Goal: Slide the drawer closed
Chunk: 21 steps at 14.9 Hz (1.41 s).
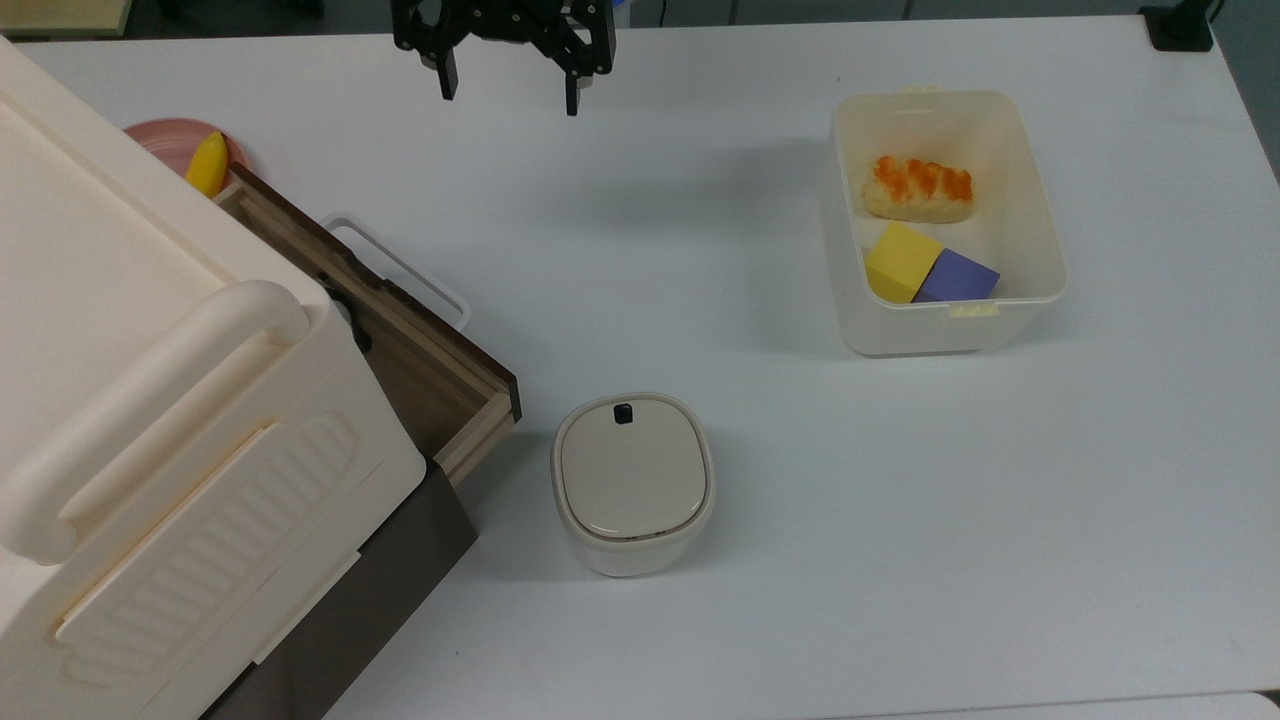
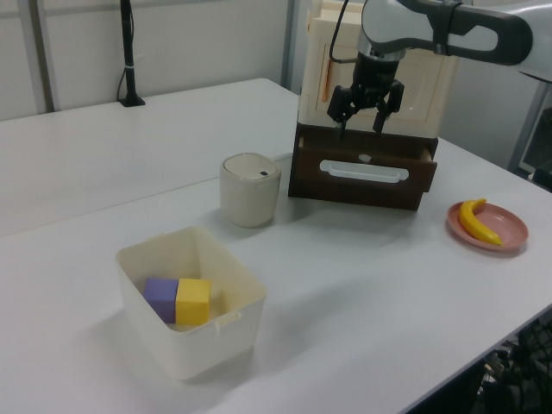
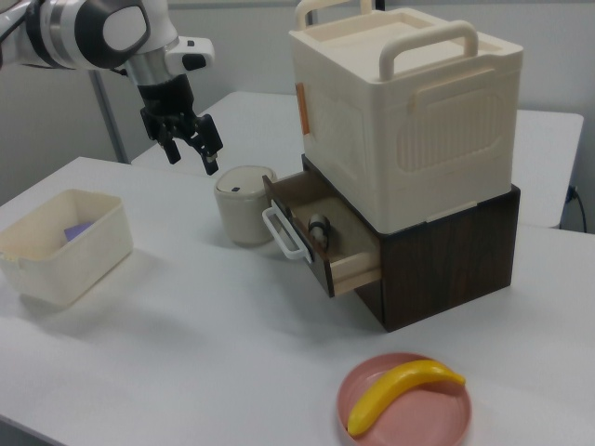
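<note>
The wooden drawer (image 1: 430,375) (image 2: 362,172) (image 3: 321,237) stands pulled out of the dark brown base under the cream cabinet (image 1: 150,380). Its dark front carries a thin white loop handle (image 1: 400,265) (image 2: 363,170) (image 3: 284,232). A small dark object (image 3: 319,228) lies inside it. My gripper (image 1: 508,90) (image 2: 360,125) (image 3: 191,154) hangs open above the table, empty, well away from the drawer front toward the top view's top edge. In the left view it appears in front of the cabinet, above the drawer.
A cream lidded pot (image 1: 632,482) (image 2: 250,188) (image 3: 244,203) stands close to the drawer's corner. A white bin (image 1: 1040,230) (image 2: 185,297) (image 3: 60,243) holds food and yellow and purple blocks. A pink plate (image 3: 372,423) (image 2: 517,226) with a banana (image 1: 207,163) lies beside the cabinet.
</note>
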Tool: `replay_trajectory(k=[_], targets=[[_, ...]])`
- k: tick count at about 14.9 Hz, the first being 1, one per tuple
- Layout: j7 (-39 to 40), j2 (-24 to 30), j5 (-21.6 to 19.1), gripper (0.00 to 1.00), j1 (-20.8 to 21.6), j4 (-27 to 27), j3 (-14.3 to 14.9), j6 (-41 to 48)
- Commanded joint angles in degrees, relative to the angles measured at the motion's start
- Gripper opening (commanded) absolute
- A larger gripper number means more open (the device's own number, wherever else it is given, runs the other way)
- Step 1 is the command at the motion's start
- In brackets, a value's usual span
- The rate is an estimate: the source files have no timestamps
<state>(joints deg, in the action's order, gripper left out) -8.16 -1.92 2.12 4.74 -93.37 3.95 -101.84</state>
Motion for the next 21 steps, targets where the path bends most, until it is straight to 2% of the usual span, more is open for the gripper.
replay_trajectory(k=[1, 14, 15, 16, 17, 18, 20, 21], targets=[[3.49, 1.75, -3.07, 1.00, 0.28, -1.02, 1.41, 1.38], [3.51, 1.75, -3.08, 1.00, 0.27, -1.11, 1.49, 1.46], [3.94, 1.75, -3.08, 0.97, 0.19, -1.19, 1.41, 1.38], [4.03, 1.75, -3.17, 0.81, -0.16, -1.20, 1.41, 1.20], [4.47, 1.75, -3.52, 0.57, -0.34, -1.37, 1.41, 1.11], [4.82, 1.75, -4.39, 0.41, -0.43, -1.46, 1.41, 1.03], [5.26, 1.66, -5.37, 0.00, -0.43, -1.55, 1.41, 1.03], [4.83, 1.57, -5.45, 0.00, -0.43, -1.81, 1.41, 1.03]])
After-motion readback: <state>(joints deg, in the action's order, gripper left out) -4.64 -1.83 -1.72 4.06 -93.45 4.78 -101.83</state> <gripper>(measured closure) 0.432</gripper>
